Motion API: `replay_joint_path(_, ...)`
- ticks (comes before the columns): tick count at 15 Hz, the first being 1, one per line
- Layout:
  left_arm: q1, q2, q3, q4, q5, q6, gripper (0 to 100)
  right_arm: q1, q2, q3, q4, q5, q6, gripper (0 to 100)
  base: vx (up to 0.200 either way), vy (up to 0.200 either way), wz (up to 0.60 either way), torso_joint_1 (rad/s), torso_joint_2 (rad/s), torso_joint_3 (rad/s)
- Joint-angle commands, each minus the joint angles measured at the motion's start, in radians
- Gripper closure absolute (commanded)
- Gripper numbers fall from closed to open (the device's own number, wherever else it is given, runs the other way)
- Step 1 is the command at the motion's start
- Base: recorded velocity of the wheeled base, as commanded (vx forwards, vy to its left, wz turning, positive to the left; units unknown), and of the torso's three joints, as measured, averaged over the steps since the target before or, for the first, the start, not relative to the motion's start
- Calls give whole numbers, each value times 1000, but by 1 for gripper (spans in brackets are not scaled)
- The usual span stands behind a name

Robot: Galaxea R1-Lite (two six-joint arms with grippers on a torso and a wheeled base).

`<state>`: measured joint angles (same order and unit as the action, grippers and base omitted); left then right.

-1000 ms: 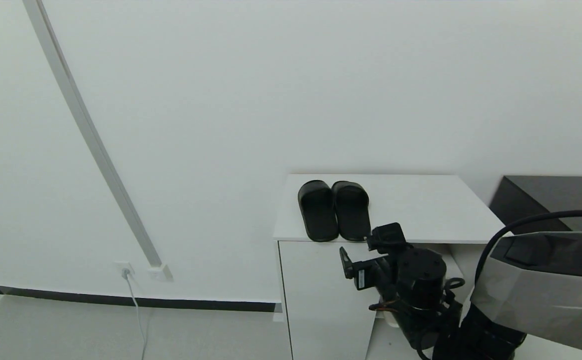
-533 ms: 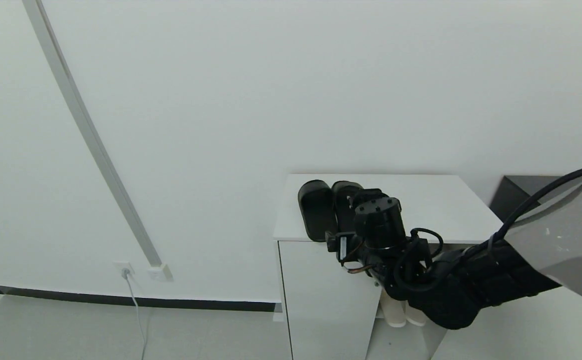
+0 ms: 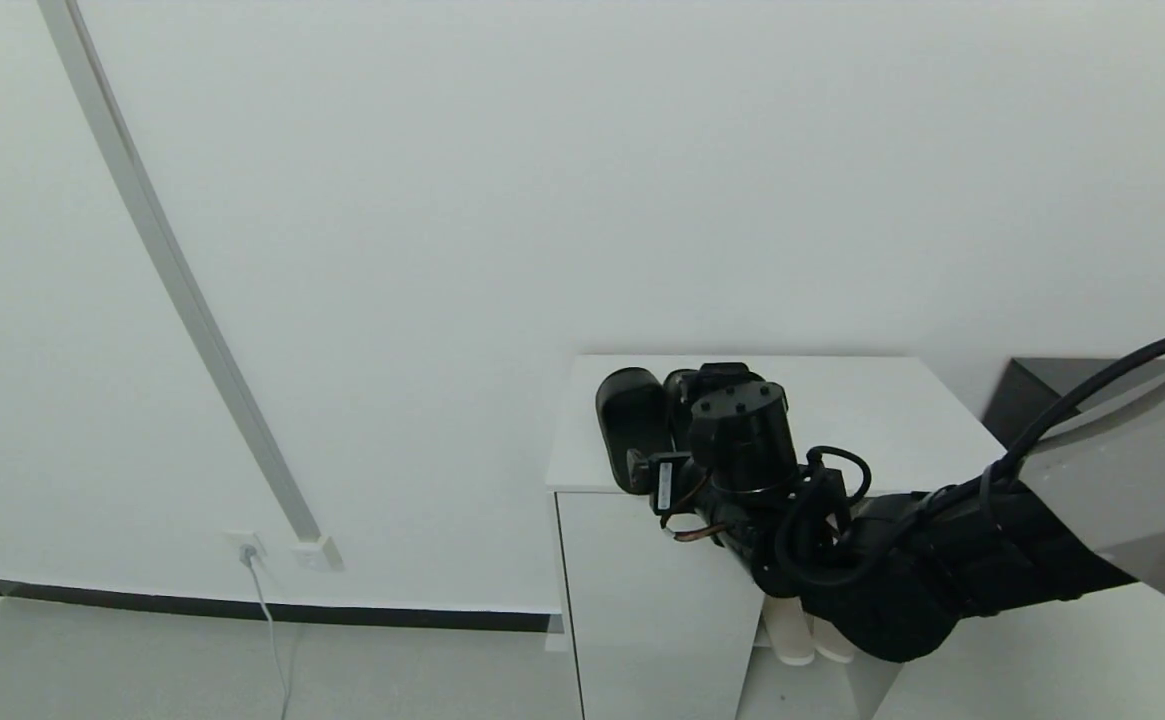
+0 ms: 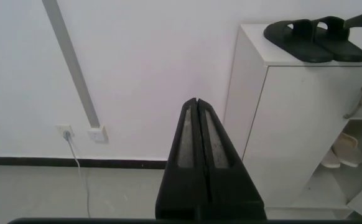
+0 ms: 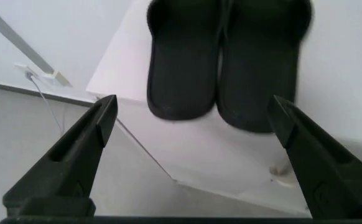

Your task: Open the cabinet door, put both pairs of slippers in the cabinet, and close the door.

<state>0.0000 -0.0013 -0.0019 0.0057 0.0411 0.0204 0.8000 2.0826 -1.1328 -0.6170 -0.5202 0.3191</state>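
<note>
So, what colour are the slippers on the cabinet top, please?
Black slippers, clearest in the right wrist view.

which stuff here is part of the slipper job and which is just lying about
Job:
black slippers on top of the cabinet
pale slippers inside it
right gripper, jaws open at the black pair

Lying about:
wall socket and its cable
grey wall strip
</note>
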Motion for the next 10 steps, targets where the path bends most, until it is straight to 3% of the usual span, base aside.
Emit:
replay_joint_path(1,0,1,0,0,0,0,100,-2,22,13,-17,-1,-5,0,200,0,0,7,-2,-2)
replay_joint_path(7,0,1,0,0,2,-4,100,-12,123,21,-165,-30,-75,0,200,0,0,9,3,0)
replay_joint_path(10,0,1,0,-1,2,-7,100,-39,211,-13,-286,-29,-146,0,0,0,0,0,0,0)
